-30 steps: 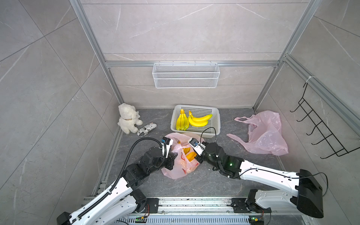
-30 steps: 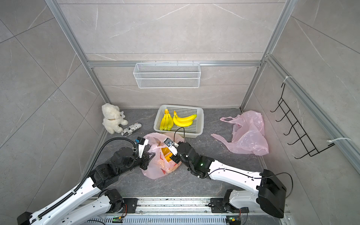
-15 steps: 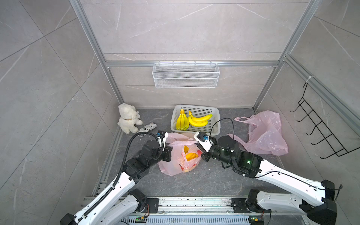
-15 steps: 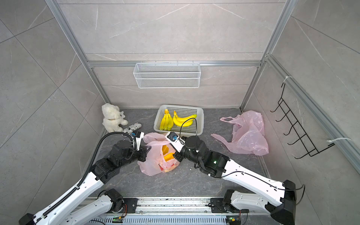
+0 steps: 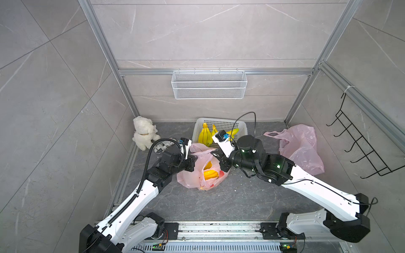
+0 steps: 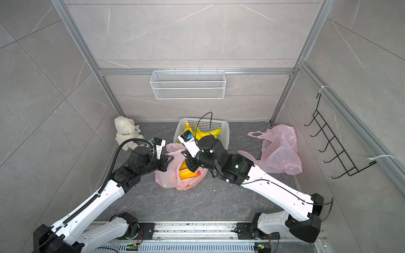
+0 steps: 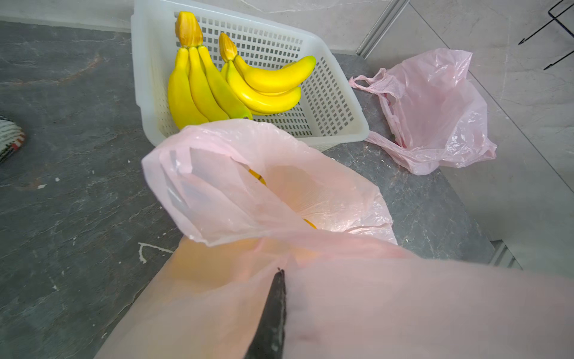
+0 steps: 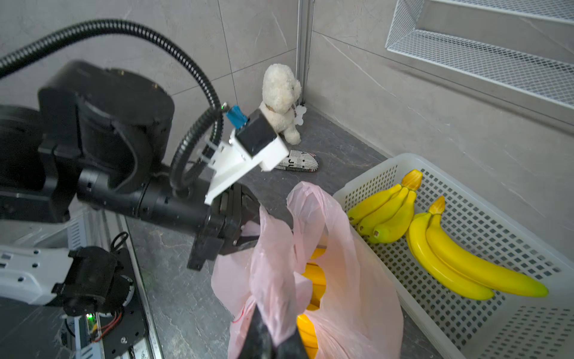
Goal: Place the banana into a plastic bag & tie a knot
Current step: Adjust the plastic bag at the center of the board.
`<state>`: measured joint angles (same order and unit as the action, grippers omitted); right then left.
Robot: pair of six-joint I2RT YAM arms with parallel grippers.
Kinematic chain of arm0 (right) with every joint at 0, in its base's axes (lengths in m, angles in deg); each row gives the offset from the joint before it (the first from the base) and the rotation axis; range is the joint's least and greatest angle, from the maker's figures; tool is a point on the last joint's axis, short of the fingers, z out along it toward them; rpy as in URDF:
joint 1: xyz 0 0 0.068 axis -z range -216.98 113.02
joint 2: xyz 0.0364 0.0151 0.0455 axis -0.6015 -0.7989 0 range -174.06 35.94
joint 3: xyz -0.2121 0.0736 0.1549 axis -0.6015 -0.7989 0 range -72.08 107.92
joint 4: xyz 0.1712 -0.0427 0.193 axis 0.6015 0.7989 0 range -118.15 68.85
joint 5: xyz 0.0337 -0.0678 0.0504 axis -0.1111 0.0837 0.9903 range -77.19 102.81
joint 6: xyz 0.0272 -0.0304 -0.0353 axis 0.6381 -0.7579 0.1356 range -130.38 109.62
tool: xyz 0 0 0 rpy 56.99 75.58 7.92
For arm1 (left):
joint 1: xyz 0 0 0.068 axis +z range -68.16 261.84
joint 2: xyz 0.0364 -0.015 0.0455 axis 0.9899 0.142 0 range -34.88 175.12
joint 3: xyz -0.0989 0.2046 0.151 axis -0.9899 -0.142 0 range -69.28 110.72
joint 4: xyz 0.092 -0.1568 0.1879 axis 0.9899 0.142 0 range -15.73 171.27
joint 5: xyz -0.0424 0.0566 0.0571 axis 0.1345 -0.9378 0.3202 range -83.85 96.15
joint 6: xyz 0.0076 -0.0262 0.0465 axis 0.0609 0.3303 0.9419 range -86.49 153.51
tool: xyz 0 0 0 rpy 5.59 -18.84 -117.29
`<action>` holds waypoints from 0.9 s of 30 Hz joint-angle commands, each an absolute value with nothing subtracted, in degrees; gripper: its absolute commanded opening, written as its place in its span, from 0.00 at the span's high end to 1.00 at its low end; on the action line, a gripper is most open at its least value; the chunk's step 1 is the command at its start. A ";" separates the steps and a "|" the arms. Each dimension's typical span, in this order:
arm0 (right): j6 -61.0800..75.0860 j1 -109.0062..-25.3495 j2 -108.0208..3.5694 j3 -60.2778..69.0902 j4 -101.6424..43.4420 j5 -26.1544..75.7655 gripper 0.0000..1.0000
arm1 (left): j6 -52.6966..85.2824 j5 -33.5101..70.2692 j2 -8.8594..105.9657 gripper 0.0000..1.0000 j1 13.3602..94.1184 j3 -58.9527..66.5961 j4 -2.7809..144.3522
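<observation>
A pink plastic bag [image 5: 197, 178] stands on the dark floor between my two arms, and a yellow banana [image 5: 210, 174] shows through its mouth. My left gripper [image 5: 193, 161] is shut on the bag's left edge, and in the left wrist view the film drapes over its dark finger [image 7: 273, 310]. My right gripper [image 5: 219, 162] is shut on the bag's right handle; in the right wrist view the film [image 8: 273, 279] is bunched between its tips, with the banana [image 8: 314, 276] just behind. Both edges are held up off the floor.
A white basket [image 5: 219, 120] with two banana bunches sits right behind the bag. Another pink bag [image 5: 302, 149] lies at the back right. A plush bear [image 5: 143, 134] and a small printed slipper [image 5: 163, 145] are at the back left. A wire shelf [image 5: 209, 87] and black hooks [image 5: 359, 149] hang on the walls.
Both arms have moved back towards the basket, and the right one has risen, lifting the bag's right handle with it. The bag now stands taller, with its mouth drawn up.
</observation>
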<state>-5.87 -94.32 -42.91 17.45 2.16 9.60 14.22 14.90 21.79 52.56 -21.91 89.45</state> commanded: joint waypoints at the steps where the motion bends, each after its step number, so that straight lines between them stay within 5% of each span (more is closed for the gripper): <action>1: -0.39 -94.28 -46.66 31.61 9.46 8.05 1.00 | 12.86 5.54 18.45 0.94 53.23 -23.10 98.23; 5: 1.81 -94.28 -52.93 43.27 19.40 4.18 1.00 | 10.08 0.10 8.92 0.60 52.97 -22.76 102.78; 8: 1.94 -94.29 -55.59 46.82 22.69 2.31 1.00 | 10.67 -0.38 2.41 0.47 52.84 -20.97 103.53; 19: 1.75 -94.28 -59.93 48.86 24.49 4.49 1.00 | 18.75 11.79 4.59 0.34 50.45 -13.82 93.94; 27: 0.87 -94.70 -61.44 48.22 23.96 9.51 1.00 | 21.78 11.76 14.42 0.35 48.55 -12.11 88.45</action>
